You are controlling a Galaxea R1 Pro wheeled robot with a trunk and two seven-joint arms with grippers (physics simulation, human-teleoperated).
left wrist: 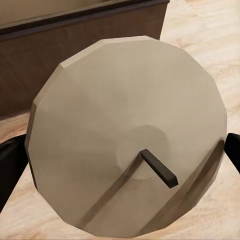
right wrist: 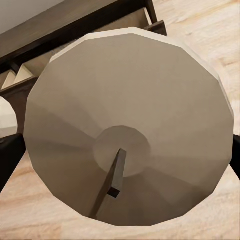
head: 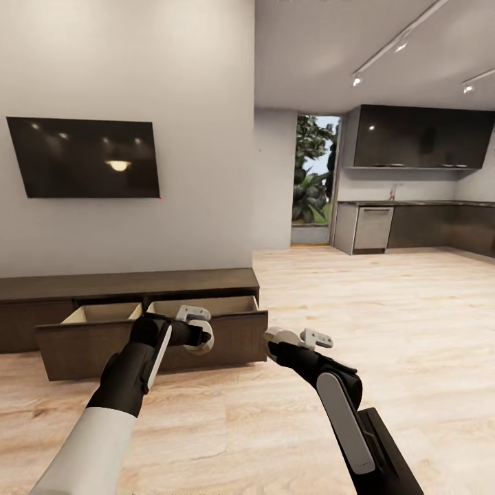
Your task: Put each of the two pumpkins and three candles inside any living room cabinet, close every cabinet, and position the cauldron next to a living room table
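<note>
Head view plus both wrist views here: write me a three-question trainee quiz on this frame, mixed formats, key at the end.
1. True or false: both pull-out fronts of the cabinet under the TV stand open.
2. Multiple choice: what does the left gripper hold? A) an orange pumpkin B) a beige candle with a dark wick C) a black cauldron
3. Fill in: the right gripper holds a second ____.

Key:
1. True; the pale interiors of the left drawer and right drawer show.
2. B
3. candle
</note>
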